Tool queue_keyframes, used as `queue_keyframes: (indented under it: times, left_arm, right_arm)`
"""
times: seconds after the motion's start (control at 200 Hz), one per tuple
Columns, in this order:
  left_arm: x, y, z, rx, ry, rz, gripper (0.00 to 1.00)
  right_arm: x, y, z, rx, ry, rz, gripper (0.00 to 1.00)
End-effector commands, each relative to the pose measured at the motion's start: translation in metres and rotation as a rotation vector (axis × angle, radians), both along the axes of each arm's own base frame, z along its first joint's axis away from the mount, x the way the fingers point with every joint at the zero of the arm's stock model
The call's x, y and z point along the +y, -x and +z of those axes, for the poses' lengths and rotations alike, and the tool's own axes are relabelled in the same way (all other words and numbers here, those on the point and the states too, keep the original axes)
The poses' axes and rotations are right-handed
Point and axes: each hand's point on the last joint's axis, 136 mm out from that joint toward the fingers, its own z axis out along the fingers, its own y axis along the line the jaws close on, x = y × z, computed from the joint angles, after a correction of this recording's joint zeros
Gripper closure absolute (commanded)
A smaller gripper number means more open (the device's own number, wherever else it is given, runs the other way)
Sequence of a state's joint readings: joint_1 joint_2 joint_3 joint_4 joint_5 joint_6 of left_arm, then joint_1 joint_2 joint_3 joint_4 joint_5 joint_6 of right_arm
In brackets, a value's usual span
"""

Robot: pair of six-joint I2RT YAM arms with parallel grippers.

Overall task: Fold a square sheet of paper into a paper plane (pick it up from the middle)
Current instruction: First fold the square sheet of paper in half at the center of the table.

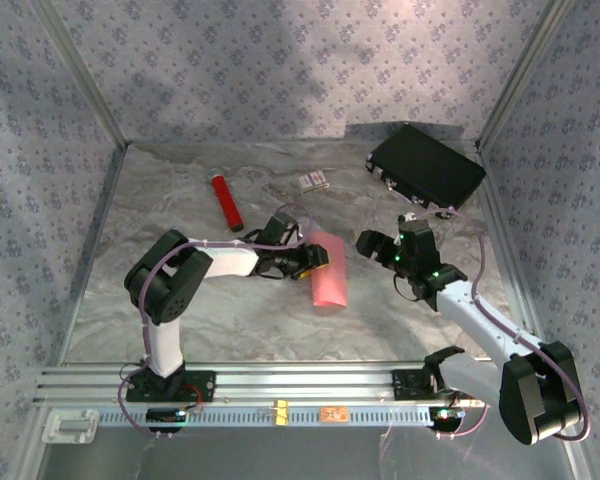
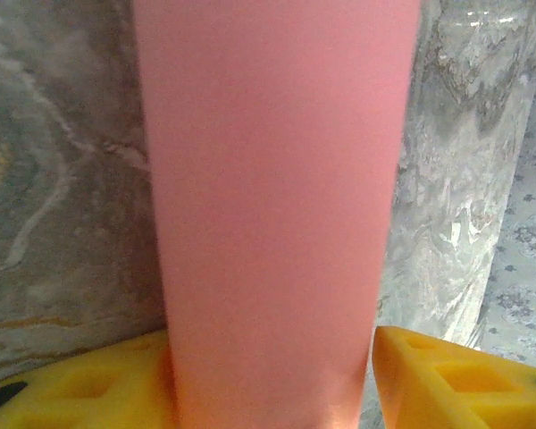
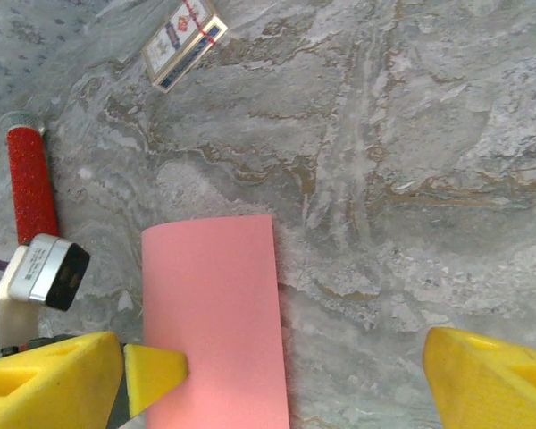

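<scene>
The square sheet of paper lies on the marbled grey table near its middle, between the two arms, and shows as a narrow pink rectangle rather than a square; whether it is doubled over cannot be made out. From above, the middle of its left edge is covered by the left gripper. In the left wrist view the paper runs off both the top and the bottom of the frame, and in the right wrist view its near end is cut off. The left gripper's yellow fingers stand part-way apart on either side of the sheet, close against its edges, but whether they press it cannot be told. The right gripper hangs above the table just right of the paper, its jaws spread wide and holding nothing. In that view a small yellow wedge touches the paper's left edge; whose finger it is stays unclear. By count there is one sheet, one red cylinder to the far left, one small printed card too small to read, and one black case at the far right corner.
</scene>
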State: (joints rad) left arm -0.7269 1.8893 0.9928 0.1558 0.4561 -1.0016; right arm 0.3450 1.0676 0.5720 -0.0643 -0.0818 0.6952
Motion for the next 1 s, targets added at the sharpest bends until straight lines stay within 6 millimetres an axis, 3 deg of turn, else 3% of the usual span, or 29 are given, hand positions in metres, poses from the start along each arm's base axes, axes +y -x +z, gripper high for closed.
queue_keyframes:
  times: [0.0, 0.49, 0.994]
  left_arm:
    - [0.016, -0.001, -0.009, -0.026, -0.122, -0.002, 0.4]
    - [0.042, -0.001, -0.015, -0.057, -0.244, 0.052, 0.44]
    - [0.056, 0.001, -0.031, -0.027, -0.325, 0.08, 0.51]
  right_arm:
    - [-0.005, 0.003, -0.009, 0.051, -0.008, -0.023, 0.11]
    - [0.018, -0.003, -0.023, 0.158, -0.077, 0.072, 0.11]
    - [0.02, -0.003, -0.029, 0.191, -0.076, 0.078, 0.11]
